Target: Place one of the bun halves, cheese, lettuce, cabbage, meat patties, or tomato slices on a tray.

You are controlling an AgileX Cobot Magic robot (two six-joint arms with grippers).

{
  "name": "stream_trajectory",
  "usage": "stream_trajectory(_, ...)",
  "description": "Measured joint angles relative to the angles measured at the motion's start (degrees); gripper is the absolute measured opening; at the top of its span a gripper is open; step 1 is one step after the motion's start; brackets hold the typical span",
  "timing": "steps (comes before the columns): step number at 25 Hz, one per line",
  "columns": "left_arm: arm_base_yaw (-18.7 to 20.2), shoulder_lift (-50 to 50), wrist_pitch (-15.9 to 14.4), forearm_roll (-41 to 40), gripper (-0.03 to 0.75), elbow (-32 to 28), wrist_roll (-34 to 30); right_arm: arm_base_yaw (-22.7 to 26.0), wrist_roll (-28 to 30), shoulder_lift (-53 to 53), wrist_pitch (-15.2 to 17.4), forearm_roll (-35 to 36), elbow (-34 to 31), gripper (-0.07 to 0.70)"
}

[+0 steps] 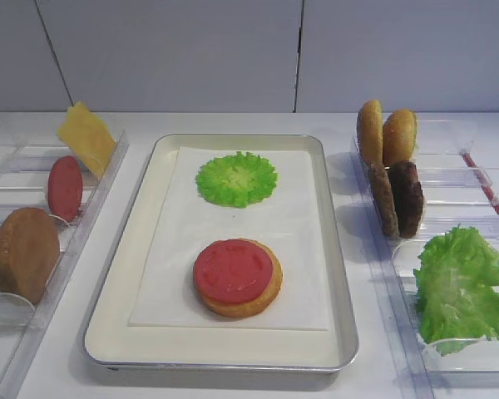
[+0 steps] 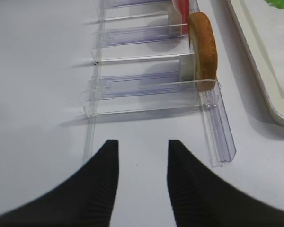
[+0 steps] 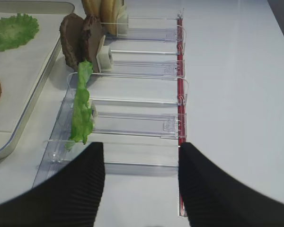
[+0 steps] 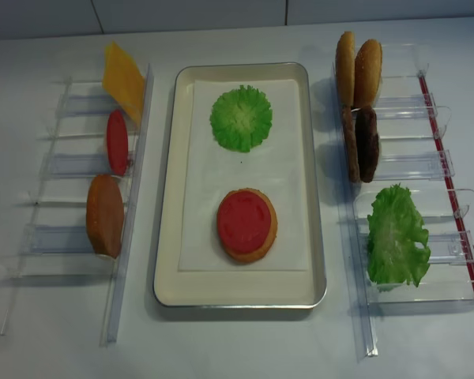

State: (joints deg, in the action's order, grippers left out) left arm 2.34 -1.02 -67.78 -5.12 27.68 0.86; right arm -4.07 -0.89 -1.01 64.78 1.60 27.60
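Observation:
The silver tray (image 1: 116, 320) lies in the middle. On its paper liner a tomato slice (image 1: 233, 270) rests on a bun half (image 1: 259, 304), with a round ruffled green leaf piece (image 1: 236, 178) behind them. The left rack holds the cheese (image 1: 87, 137), a second tomato slice (image 1: 65, 188) and a bun half (image 1: 25, 253), all upright. The right rack holds two bun halves (image 1: 384, 133), two meat patties (image 1: 407, 198) and leafy lettuce (image 1: 461, 287). My left gripper (image 2: 143, 144) is open and empty, in front of the left rack's bun half (image 2: 203, 47). My right gripper (image 3: 141, 146) is open and empty, near the lettuce (image 3: 81, 106).
Clear plastic racks (image 4: 71, 166) (image 4: 426, 170) flank the tray on both sides, with thin upright dividers. A red strip (image 3: 181, 85) runs along the right rack's outer edge. Bare white table lies in front of the tray and outside both racks. Neither arm shows in the exterior views.

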Motion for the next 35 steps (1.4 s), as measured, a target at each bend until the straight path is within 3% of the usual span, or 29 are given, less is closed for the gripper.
stream_trajectory(35,0.0,0.0,0.0,0.0,0.232,0.0,0.0,0.0,0.22,0.0,0.0,0.0,0.0,0.381)
